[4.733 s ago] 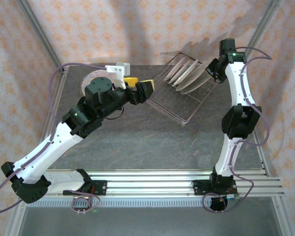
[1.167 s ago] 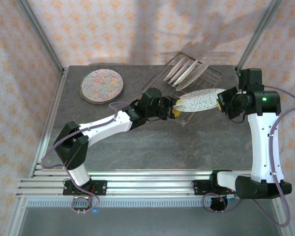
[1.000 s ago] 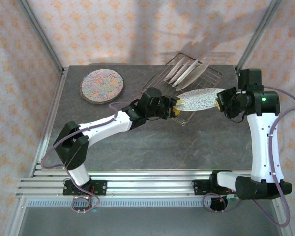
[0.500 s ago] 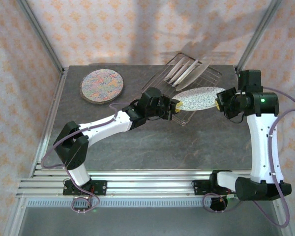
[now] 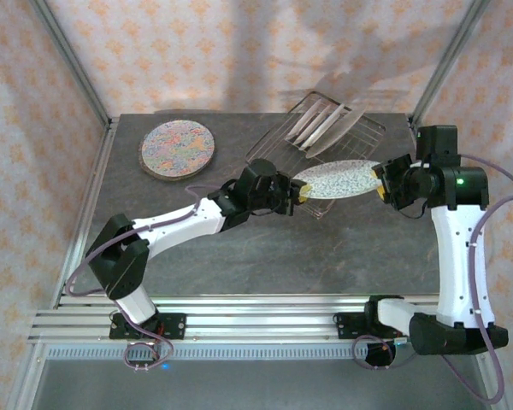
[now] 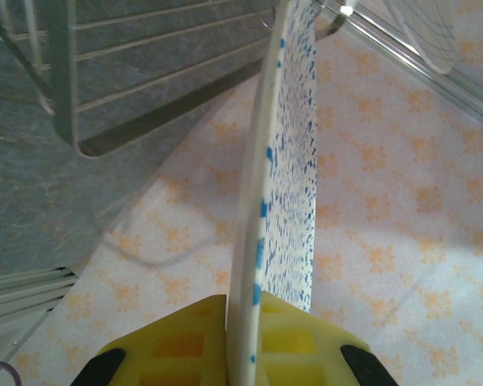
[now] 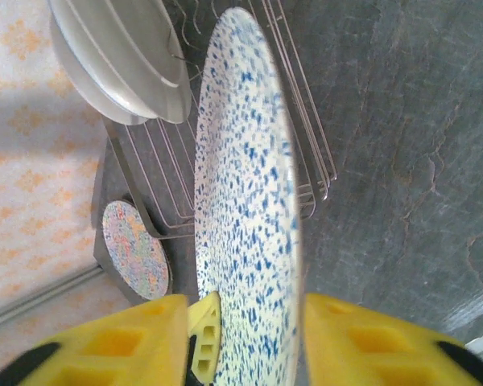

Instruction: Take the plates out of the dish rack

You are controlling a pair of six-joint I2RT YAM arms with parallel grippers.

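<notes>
Table (image 5: 265, 256), grey stone look, bare in front of the arms. Mid-table, left gripper (image 5: 297, 193) pressed tight on the left rim of a speckled plate (image 5: 338, 178); from its wrist, the yellow fingers (image 6: 185, 346) pinch the rim edge-on. Plate held off the table, steeply tilted, over the near corner of the dish rack (image 5: 359, 137). Right gripper (image 5: 379, 178) at the plate's opposite rim, jaws spread: from its wrist, a yellow finger (image 7: 113, 346) stands on either side of the blue-flecked face (image 7: 245, 209). Farther back, pale plates (image 5: 312, 128) on edge in the rack. Far left corner, floral plate (image 5: 178, 149) flat on the table, well apart from the rack.
</notes>
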